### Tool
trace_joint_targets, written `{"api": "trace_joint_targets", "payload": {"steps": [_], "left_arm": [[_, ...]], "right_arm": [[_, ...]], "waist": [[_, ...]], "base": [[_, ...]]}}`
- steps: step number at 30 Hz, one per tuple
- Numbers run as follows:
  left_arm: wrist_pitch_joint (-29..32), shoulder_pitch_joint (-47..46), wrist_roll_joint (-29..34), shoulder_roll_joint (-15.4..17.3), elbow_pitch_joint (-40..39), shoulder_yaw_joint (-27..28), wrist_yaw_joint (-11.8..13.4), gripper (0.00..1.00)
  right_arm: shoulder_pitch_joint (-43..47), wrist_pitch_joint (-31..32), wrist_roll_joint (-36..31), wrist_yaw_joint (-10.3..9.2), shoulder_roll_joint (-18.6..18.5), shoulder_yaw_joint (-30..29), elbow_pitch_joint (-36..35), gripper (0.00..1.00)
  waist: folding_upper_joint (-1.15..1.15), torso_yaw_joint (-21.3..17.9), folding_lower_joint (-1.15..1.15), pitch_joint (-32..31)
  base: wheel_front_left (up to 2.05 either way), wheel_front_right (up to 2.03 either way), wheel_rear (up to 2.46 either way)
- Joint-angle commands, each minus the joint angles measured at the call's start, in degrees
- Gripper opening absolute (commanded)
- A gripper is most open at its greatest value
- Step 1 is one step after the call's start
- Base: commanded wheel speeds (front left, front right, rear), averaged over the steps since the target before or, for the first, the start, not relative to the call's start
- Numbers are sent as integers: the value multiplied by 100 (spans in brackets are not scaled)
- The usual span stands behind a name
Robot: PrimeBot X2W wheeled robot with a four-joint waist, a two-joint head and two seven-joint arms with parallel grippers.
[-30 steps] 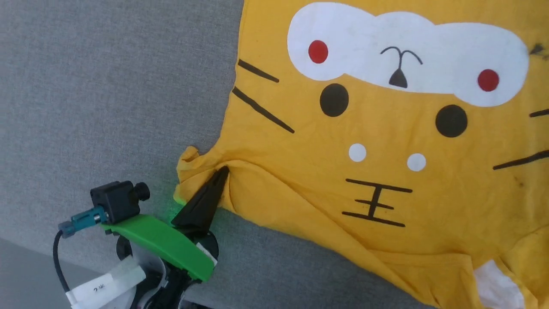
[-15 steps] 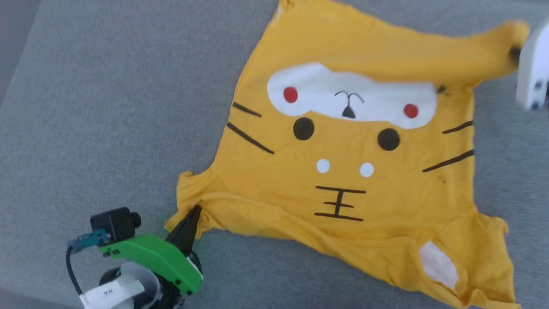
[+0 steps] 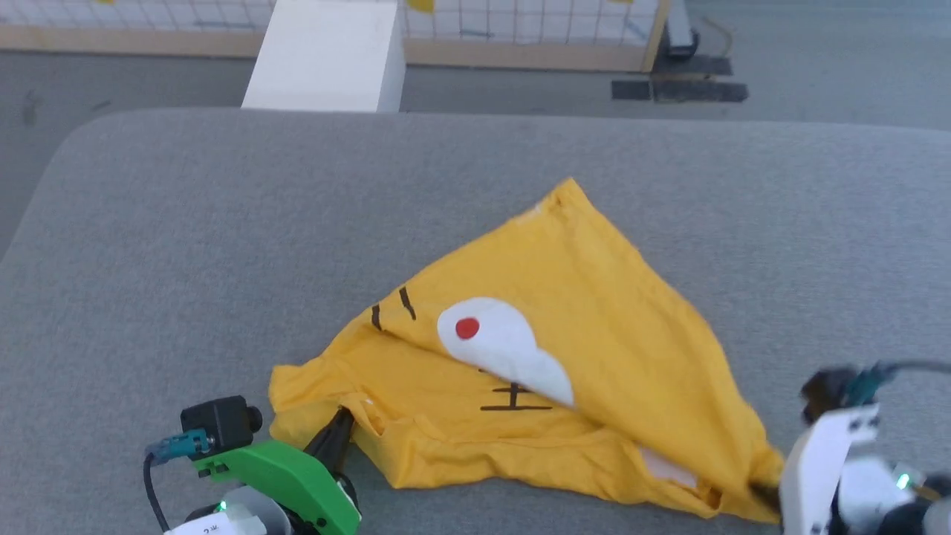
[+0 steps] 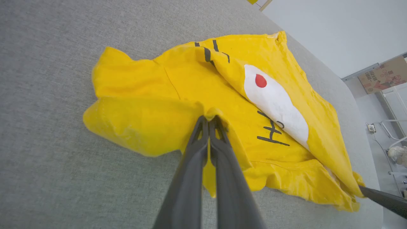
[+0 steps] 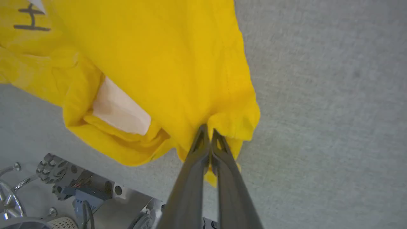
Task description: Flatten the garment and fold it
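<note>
Left hand (image 4: 210,118): pinching garment (image 3: 609,319) fold.
Right hand (image 5: 207,128): pinching its corner.
Technique: drawing the corner over, folding diagonally.

- T-shirt (image 3: 617,327): soft matt cloth, creased; its white print looks smoother.
- tabletop (image 3: 223,223): grey, rough, felt-like covering, matt.
- left tool (image 4: 209,121): dark, smooth, matt plastic.
- green wrist cover (image 3: 286,475): smooth plastic, slight sheen.

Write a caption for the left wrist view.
The left claw grips the yellow T-shirt, crumpled on a grey padded surface.
</note>
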Motion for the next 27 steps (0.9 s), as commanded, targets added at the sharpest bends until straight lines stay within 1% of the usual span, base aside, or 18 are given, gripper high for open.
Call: {"api": "trace_joint_targets", "payload": {"steps": [1,3,5,7,8,9,12,16,19,20,23,27], "left_arm": [[5,34,74,-2,33,-13,5,0],[19,34,77,-2,60,-41,-6,0],[27,24,72,-13,102,-66,-25,0],[16,33,61,-26,139,-67,-28,0],[8,37,57,-29,151,-62,-28,0],[-2,46,51,-33,168,-57,-27,0],[-30,80,40,-29,193,-31,-12,0],[-86,143,30,8,182,48,34,0],[-114,178,17,22,136,100,74,0],[-123,183,17,25,119,112,84,0],[-138,171,27,41,44,140,110,0],[-130,5,86,48,-97,112,83,0]], "right_arm": [[228,21,27,-8,103,63,-35,0],[579,91,98,-8,268,152,12,0],[836,128,104,-8,347,209,66,0],[930,-66,113,-8,475,105,47,0],[916,-229,109,-8,535,26,14,11],[885,-408,110,-8,585,-46,-31,100],[699,-1057,149,-8,688,-270,-272,100],[254,-2357,183,-8,702,-505,-662,100],[-184,-3186,215,-8,749,-523,-703,100],[-320,-3363,208,-8,767,-517,-659,100],[-827,-3618,136,-8,784,-366,-384,100],[-1723,-3492,30,-8,761,-124,325,100]], "waist": [[0,-279,1,-341],[0,-250,1,-357],[0,-205,1,-390],[0,-190,1,-407],[0,-189,1,-414],[0,-194,1,-432],[0,-214,1,-477],[0,-272,1,-522],[0,-308,1,-494],[0,-309,1,-473],[0,-284,1,-310],[0,-56,1,58]], "base": [[0,0,0],[0,0,0],[0,0,0],[0,0,0],[0,0,0],[0,0,0],[0,0,0],[0,0,0],[0,0,0],[0,0,0],[0,0,0],[0,0,0]]}}
